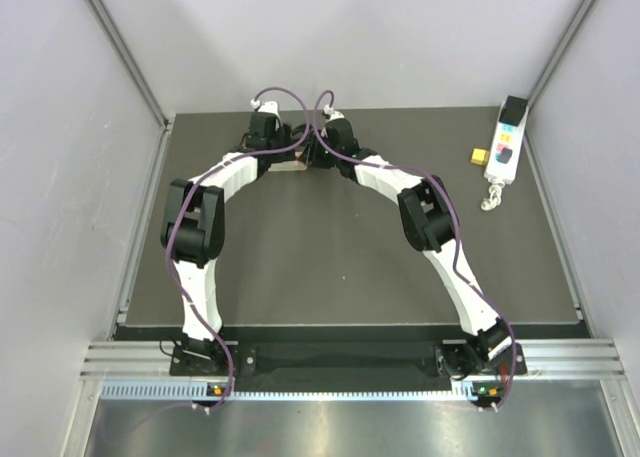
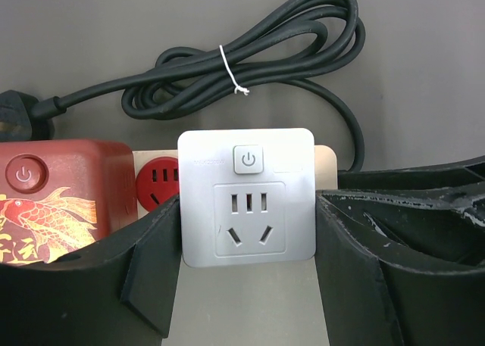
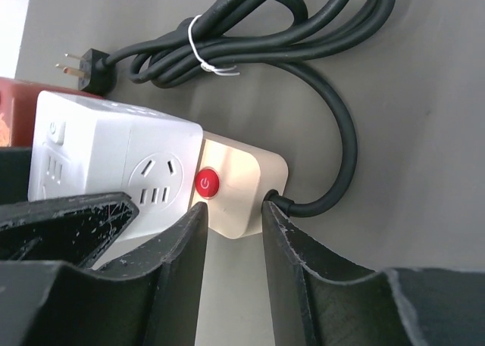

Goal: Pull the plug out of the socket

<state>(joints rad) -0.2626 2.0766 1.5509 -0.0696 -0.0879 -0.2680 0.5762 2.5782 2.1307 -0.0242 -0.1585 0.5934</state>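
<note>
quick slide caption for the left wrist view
The left gripper closed on the white adapter plugged into the beige power strip, red adapter beside it, tied black cord behind.

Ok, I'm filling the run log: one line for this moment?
phase: grasp | left gripper: shut on white adapter | right gripper: astride power strip end, grip unclear | white adapter: seated

Both arms arch forward; left gripper (image 2: 247, 236) and right gripper (image 3: 235, 217) nearly meet.
</note>
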